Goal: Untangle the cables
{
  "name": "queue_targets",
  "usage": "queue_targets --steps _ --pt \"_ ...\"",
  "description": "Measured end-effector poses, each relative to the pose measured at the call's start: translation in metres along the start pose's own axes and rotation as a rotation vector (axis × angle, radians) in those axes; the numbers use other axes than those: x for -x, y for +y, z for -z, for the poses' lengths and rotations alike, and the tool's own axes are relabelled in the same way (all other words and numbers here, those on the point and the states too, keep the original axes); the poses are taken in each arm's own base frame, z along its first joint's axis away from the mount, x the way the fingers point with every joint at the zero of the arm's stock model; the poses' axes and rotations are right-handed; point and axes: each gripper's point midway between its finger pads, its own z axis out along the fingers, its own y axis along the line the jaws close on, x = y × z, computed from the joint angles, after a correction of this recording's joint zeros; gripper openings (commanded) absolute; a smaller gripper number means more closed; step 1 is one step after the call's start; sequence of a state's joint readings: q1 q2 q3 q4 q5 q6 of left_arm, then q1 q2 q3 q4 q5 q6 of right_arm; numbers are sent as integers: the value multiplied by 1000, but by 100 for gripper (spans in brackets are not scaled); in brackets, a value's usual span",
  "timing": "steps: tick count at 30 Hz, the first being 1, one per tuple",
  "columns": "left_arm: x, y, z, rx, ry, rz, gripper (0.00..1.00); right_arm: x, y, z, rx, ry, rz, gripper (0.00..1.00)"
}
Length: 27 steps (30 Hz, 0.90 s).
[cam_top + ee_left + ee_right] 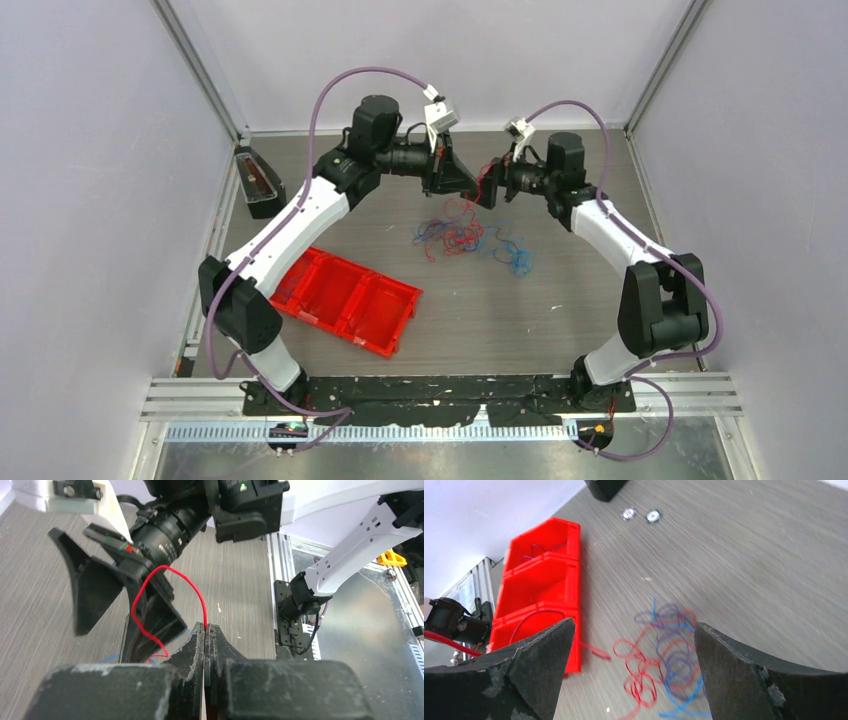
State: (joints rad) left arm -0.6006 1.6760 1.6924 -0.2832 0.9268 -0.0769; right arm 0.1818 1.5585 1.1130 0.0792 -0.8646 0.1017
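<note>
A tangle of thin red, blue and purple cables (468, 236) lies on the table at mid-back. My left gripper (474, 186) hangs above it, shut on a red cable (204, 615) that loops up from its closed tips and down to the pile. My right gripper (495, 187) faces it closely, open and empty. Its spread fingers (95, 587) show in the left wrist view, with the red loop in front of them. The right wrist view looks down between the open gripper (634, 626) at the tangle (669, 655).
A red three-compartment bin (352, 298) lies at front left of the pile. In the right wrist view the bin (540, 582) holds a purple strand in one end compartment. A black box (258, 181) stands at the back left.
</note>
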Motion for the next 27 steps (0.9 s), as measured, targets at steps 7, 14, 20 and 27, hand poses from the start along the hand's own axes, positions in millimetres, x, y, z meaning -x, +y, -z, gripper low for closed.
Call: queue_targets --steps 7,14,20,27 --pt "59 -12 16 17 -86 -57 0 -17 6 -49 65 -2 -3 83" --pt "148 -34 73 90 -252 -191 0 -98 -37 -67 -21 174 -148 73" --pt "151 -37 97 147 -271 -189 0 -130 -38 -59 -32 292 -140 94" --pt "127 -22 92 183 -245 -103 0 -82 -32 -17 -35 178 -8 95"
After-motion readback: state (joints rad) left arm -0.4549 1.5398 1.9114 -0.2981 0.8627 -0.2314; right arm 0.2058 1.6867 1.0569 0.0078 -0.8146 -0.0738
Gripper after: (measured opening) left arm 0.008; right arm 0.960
